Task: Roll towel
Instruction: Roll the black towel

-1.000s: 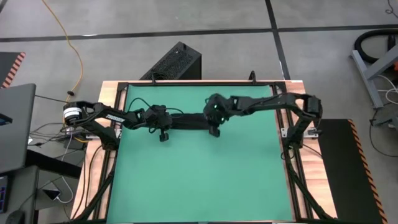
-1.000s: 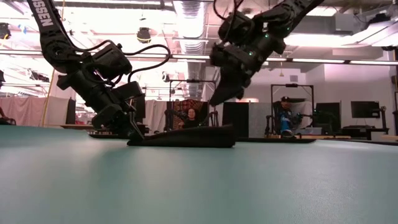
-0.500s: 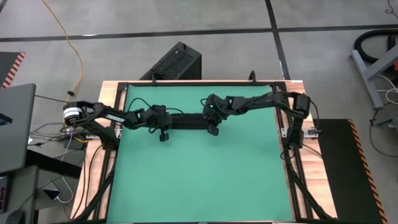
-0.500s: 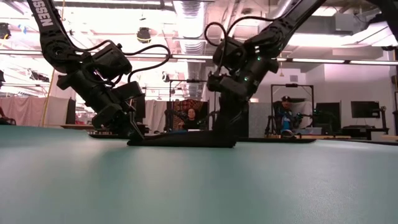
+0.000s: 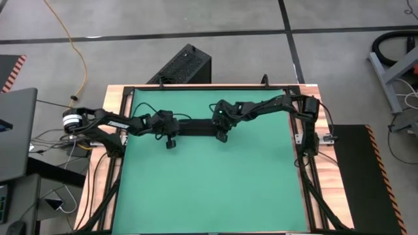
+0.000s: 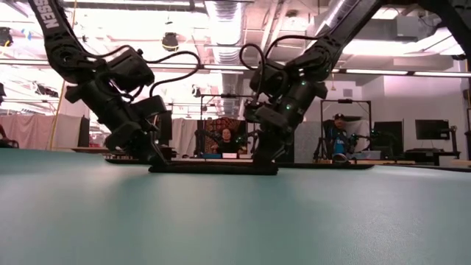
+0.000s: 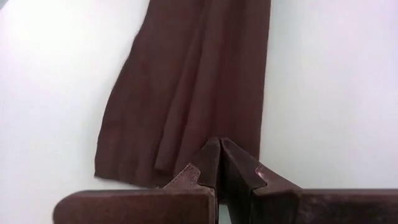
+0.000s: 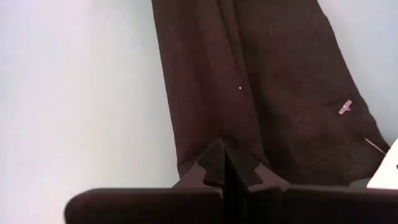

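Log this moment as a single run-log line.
stage: gripping towel ends | towel: folded into a strip, flat on table | left gripper: shut on towel | right gripper: shut on towel | rolled: not yet

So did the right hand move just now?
Yes. The right hand came down onto the towel and shut on its end, against the table in the low view.

I see green table mat (image 5: 209,183) inside black frame, wooden edge strips either side. Only 1 item lies on it: black towel (image 5: 196,126), folded into narrow flat strip across far half of mat, lengthwise left to right. From low view, towel (image 6: 213,167) sits flat against surface. White tag (image 8: 387,171) shows at 1 corner.
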Tool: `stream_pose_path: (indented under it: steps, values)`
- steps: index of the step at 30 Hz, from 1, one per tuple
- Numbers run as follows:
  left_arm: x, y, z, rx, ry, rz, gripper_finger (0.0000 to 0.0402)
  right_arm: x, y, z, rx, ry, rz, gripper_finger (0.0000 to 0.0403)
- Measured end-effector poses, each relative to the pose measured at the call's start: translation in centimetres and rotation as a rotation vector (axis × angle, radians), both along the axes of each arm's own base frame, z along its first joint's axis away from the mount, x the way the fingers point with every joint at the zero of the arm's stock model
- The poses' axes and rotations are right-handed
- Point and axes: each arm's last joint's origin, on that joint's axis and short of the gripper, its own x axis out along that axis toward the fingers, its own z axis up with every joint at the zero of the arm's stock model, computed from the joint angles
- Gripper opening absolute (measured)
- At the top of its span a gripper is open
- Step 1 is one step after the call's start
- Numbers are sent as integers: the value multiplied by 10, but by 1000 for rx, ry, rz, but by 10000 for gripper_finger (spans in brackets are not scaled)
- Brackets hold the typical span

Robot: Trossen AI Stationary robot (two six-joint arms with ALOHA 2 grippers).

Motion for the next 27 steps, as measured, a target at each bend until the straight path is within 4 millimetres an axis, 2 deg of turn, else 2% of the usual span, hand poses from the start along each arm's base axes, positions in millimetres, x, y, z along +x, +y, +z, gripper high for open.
stream_pose_path:
  steps: [7, 10, 13, 20, 27]
  values:
    - [-13, -4, 29, 71, -40, 23, 0, -1, 2, -2, -14, 22, 1, 14]
    - [-12, -4, 42, 95, -151, 16, 0, -1, 2, -2, -15, 23, 2, 14]
    - [-6, -8, 48, 114, -308, -72, 0, -1, 2, -2, -16, 23, 3, 14]
    - [10, -3, 29, 184, -335, -124, 0, 0, 1, -2, -22, 10, 4, 14]
    - [25, 6, 4, 178, -230, -108, 0, 0, 3, -2, -24, 11, 6, 14]
